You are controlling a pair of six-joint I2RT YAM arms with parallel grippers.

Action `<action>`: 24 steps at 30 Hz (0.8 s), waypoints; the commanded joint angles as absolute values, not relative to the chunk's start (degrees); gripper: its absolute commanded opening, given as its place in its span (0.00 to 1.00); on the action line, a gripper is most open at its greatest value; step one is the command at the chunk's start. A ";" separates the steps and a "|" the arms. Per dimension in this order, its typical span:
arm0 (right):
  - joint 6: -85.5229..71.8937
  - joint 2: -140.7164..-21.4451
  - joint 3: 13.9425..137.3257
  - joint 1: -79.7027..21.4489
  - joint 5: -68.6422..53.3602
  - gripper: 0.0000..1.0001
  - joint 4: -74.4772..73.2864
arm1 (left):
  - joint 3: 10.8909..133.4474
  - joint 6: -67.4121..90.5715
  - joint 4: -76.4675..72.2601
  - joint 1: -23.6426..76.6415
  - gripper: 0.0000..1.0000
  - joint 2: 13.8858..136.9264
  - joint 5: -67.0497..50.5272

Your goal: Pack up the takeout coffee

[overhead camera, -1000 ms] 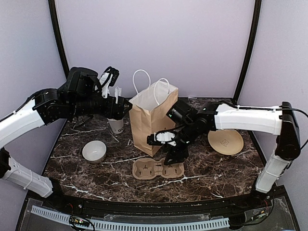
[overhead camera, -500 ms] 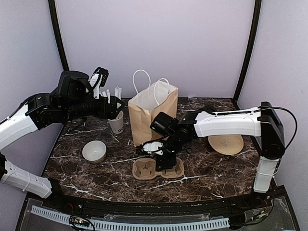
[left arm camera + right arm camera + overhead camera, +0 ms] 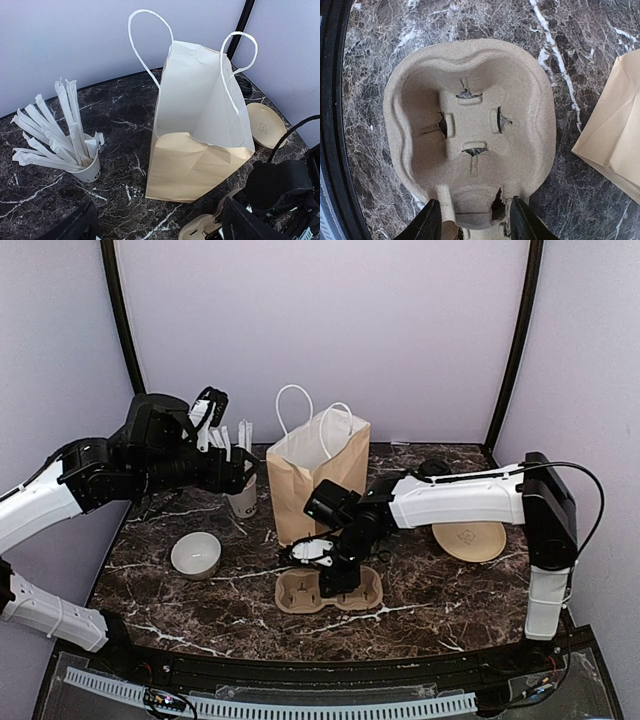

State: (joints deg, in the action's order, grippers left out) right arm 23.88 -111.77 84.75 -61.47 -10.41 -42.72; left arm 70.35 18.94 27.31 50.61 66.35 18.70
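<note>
I see no coffee in the bag point(image 3: 200, 165); left pincer point(image 3: 213, 412) released; right pincer point(image 3: 475, 222) straddles the carrier point(image 3: 470, 120), grip unclear.

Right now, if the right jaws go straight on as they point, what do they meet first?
The pulp cup carrier: its rim lies directly ahead, between the jaws. It looks very close, though depth is unclear.

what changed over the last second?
The right gripper swung left and down from beside the paper bag to the cup carrier, now straddling its wall; grip not clear. The left gripper drew back left from the bag, open. Bag, carrier, bowl, plate and cup of sticks stayed put.
</note>
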 commanded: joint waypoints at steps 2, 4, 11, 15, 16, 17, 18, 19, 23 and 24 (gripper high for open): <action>23.60 -113.27 86.30 -62.45 -10.20 0.46 -43.19 | 69.45 19.58 26.22 50.19 0.88 65.12 19.57; 23.56 -113.45 86.31 -62.49 -10.27 0.46 -43.36 | 69.31 19.60 26.20 50.13 0.88 65.25 19.49; 23.58 -114.23 86.39 -62.60 -10.07 0.44 -43.80 | 69.00 19.67 26.19 50.05 0.88 65.48 19.42; 23.56 -114.60 86.69 -62.58 -9.82 0.42 -43.95 | 68.84 19.61 26.14 49.97 0.88 65.41 19.42; 23.55 -114.73 86.81 -62.58 -9.66 0.41 -44.01 | 68.76 19.60 26.13 50.00 0.88 65.45 19.42; 23.55 -114.82 86.83 -62.62 -9.50 0.41 -44.03 | 68.70 19.60 26.05 50.01 0.88 65.34 19.42; 23.55 -114.91 86.91 -62.59 -9.28 0.40 -44.08 | 68.61 19.60 26.03 49.90 0.88 65.28 19.49; 23.55 -114.95 86.92 -62.62 -8.98 0.41 -44.06 | 68.58 19.60 26.06 49.87 0.88 65.19 19.50; 23.56 -115.23 87.09 -62.75 -8.01 0.41 -44.08 | 68.28 19.67 25.87 49.82 0.88 64.90 19.45; 23.55 -115.37 87.16 -62.80 -7.93 0.41 -44.18 | 68.11 19.68 25.90 49.76 0.88 64.76 19.48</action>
State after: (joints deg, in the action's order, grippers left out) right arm 23.86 -114.06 85.56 -61.95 -9.15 -43.75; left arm 69.10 19.18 26.70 50.24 66.35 18.94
